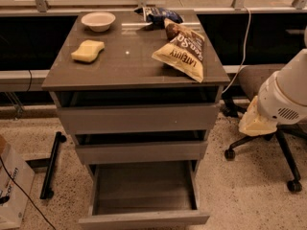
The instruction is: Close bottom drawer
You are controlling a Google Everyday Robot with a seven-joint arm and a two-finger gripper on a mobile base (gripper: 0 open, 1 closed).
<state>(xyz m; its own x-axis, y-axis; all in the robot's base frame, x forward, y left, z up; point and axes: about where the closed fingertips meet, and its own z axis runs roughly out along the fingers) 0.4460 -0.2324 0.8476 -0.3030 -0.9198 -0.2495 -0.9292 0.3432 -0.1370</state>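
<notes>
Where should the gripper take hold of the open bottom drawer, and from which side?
Likely the middle of the front panel of the bottom drawer, approached from the front: pulled out, flat and handleless, it suits a push or a pinch over the top edge. The gripper is right of the cabinet, by the chair.

Probably office: swivel chair (253, 83), drawer unit (129, 68).

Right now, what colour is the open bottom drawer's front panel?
Plain grey, no pattern: bottom drawer, camera view. Gripper sits right of the grey cabinet.
</notes>
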